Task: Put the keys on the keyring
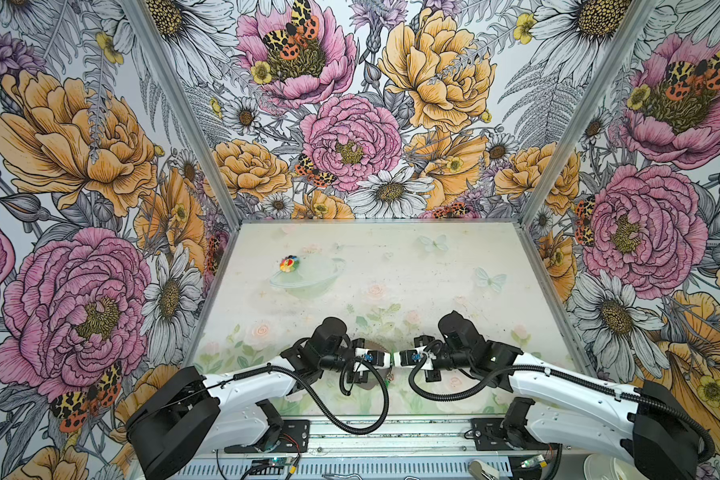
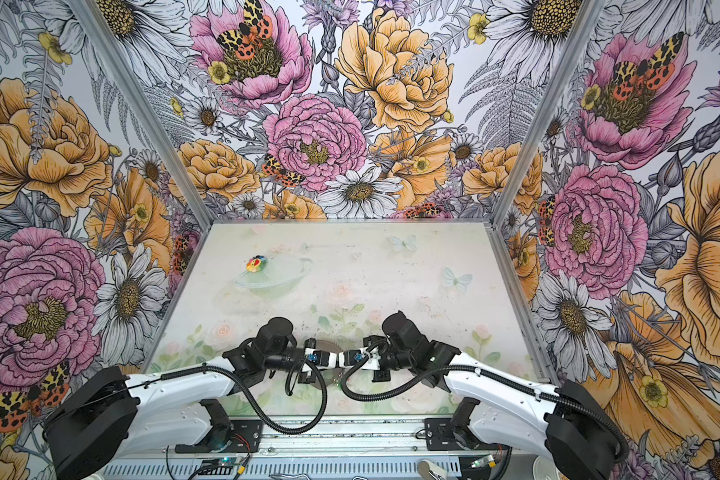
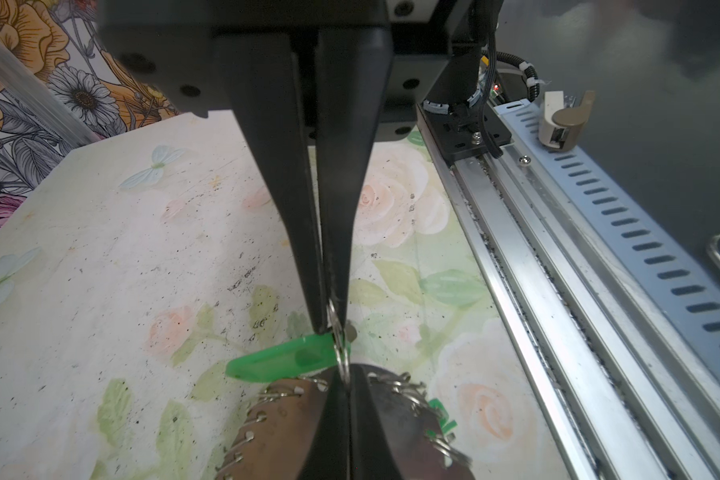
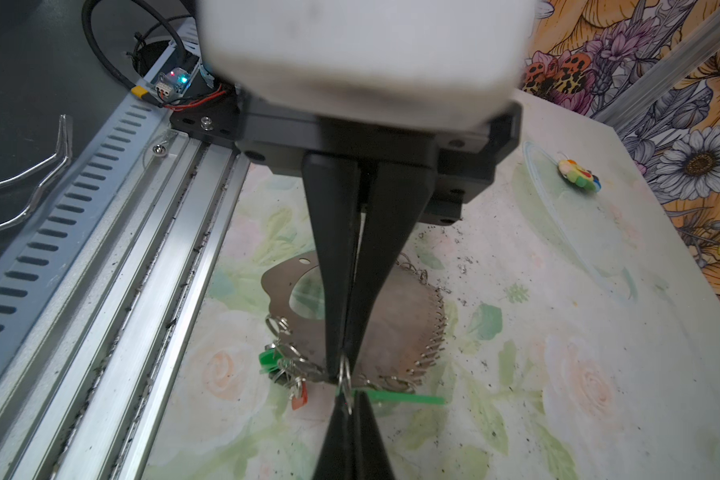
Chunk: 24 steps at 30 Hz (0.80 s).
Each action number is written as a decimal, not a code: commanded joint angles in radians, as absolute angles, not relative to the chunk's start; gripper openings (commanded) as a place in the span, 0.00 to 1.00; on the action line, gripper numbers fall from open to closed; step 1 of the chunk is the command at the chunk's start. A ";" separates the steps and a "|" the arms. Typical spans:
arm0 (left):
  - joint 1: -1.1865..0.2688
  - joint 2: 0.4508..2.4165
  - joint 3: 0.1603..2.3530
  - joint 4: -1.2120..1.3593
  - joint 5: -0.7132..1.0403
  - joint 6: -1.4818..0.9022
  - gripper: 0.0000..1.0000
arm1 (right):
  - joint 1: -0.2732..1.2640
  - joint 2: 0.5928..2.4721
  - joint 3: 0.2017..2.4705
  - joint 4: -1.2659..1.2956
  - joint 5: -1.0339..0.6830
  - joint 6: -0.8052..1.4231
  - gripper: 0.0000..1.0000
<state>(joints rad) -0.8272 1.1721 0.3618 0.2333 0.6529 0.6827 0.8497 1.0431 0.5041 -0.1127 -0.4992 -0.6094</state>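
The keyring [image 4: 400, 332] is a flat grey-brown plate fringed with silver wire loops, lying on the mat near the front edge; both arms largely hide it in both top views [image 1: 376, 345] [image 2: 329, 345]. My left gripper [image 3: 346, 380] and right gripper [image 4: 346, 399] meet tip to tip over its rim [image 3: 275, 428]. Both are shut on one silver wire loop [image 3: 341, 353] [image 4: 345, 380]. A green key [image 3: 283, 359] [image 4: 404, 399] hangs from that loop. I cannot tell whether the loop is joined to the plate. A second green key [image 4: 271, 359] [image 3: 441, 415] sits among the loops on the rim.
A round multicoloured toy [image 1: 288, 264] [image 2: 255, 264] [image 4: 580, 174] lies far back on the left of the mat. An aluminium rail [image 3: 528, 266] and a slotted cable duct [image 4: 71, 208] run along the front edge. Floral walls close in three sides.
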 commanded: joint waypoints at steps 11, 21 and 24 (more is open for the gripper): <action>-0.854 1.174 0.393 0.215 0.802 0.710 0.00 | 0.829 1.065 0.545 -0.031 -0.446 -0.583 0.07; -0.854 1.173 0.394 0.214 0.805 0.710 0.00 | 0.827 1.074 0.552 -0.031 -0.457 -0.583 0.11; -0.855 1.174 0.396 0.217 0.792 0.713 0.00 | 0.827 1.067 0.551 -0.034 -0.498 -0.579 0.09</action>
<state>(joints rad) -0.8497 1.1744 0.3683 0.2054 0.7532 0.6903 0.8299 1.0683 0.5217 -0.0601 -0.4675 -0.5911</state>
